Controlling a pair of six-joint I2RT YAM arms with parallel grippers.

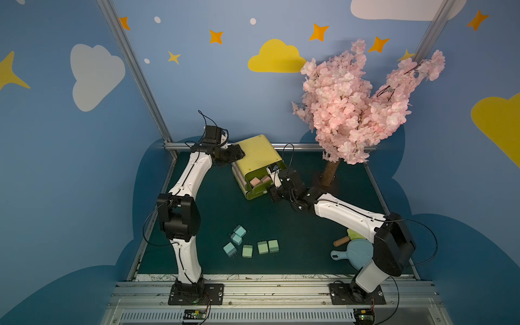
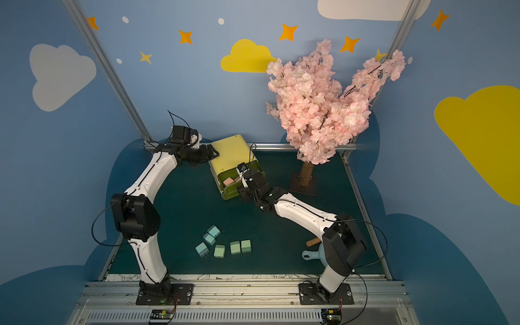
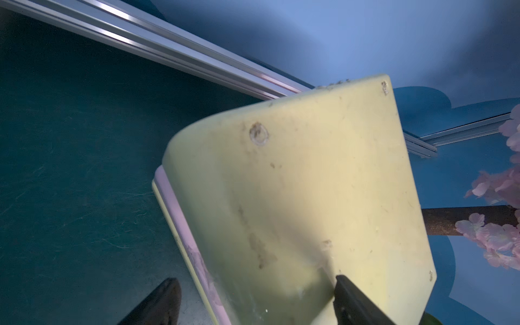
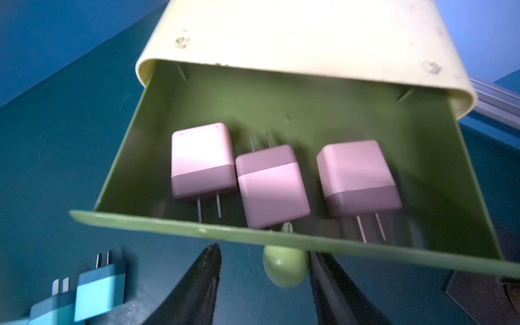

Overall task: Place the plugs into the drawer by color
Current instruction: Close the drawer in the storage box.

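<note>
The yellow-green drawer [image 1: 254, 153] chest stands at the back of the mat, its top drawer [image 4: 281, 112] pulled out. Three pink plugs [image 4: 202, 160] [image 4: 270, 185] [image 4: 357, 177] lie inside it. My right gripper [image 4: 264, 250] is open around that drawer's round knob [image 4: 284, 270]; one finger touches the knob, the other is apart. My left gripper [image 3: 256, 280] is open, straddling the chest's left edge, one finger over its top face. Three blue plugs [image 1: 236, 239] and three green plugs [image 1: 262, 247] lie on the mat in front, shown in both top views.
A pink blossom tree [image 1: 351, 107] with a brown trunk [image 1: 329, 174] stands at the back right. A light blue dustpan [image 1: 357, 253] and a wooden-handled brush [image 1: 342, 241] lie under my right arm. A metal rail [image 1: 309, 146] runs behind the chest.
</note>
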